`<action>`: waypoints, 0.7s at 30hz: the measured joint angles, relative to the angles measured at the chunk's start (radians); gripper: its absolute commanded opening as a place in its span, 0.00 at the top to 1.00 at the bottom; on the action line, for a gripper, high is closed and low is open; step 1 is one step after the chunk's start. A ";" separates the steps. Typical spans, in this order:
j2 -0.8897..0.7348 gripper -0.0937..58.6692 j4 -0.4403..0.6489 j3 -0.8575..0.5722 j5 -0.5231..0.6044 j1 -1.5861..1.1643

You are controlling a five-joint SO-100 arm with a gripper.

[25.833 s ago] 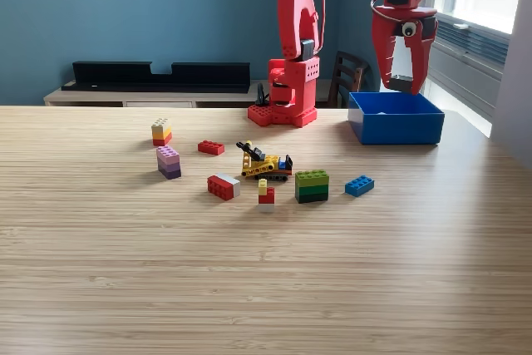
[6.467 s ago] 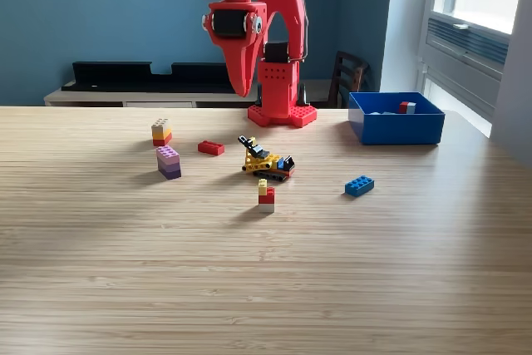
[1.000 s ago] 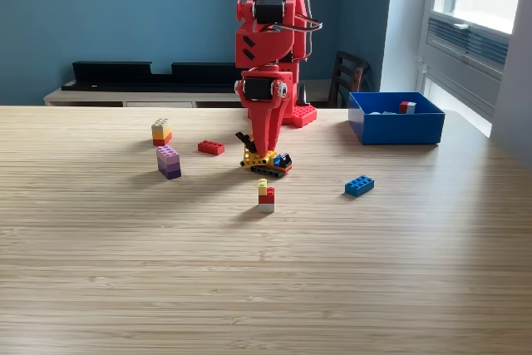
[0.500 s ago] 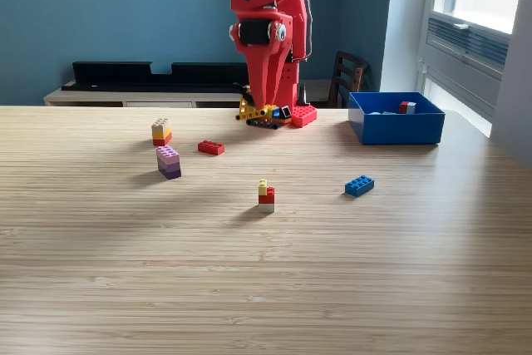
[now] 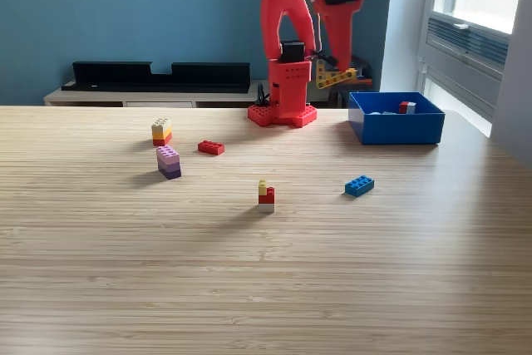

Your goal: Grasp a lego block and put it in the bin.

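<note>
Arm: the red arm (image 5: pixel 287 6) is being seen raised above the far edge of the wooden table (image 5: pixel 266 272), its base standing near the exterior view's centre.
Gripper: the gripper (image 5: pixel 337 64) is being held pointing downward, closed around a yellow lego piece (image 5: pixel 335 78) that is being carried in the air, above the table and just to the exterior view's left of the bin.
Bin: the blue bin (image 5: pixel 396 118) is being seen on the table at the exterior view's right; a small red-and-white block (image 5: pixel 406 107) is being seen inside it.
Loose blocks: a blue block (image 5: pixel 359 185), a yellow-and-red stack (image 5: pixel 265 195), a flat red block (image 5: pixel 210 148), a purple stack (image 5: pixel 169 162) and a yellow-orange stack (image 5: pixel 161 130) are being left lying apart on the table.
</note>
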 measured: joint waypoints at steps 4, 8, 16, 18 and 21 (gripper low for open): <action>0.000 1.00 0.015 0.015 0.000 -0.212; 0.000 1.00 0.015 0.064 0.000 -0.439; 0.000 1.00 0.032 0.087 -0.029 -0.758; 0.000 1.00 0.032 0.095 -0.037 -0.813; 0.000 1.00 0.032 0.098 -0.043 -0.856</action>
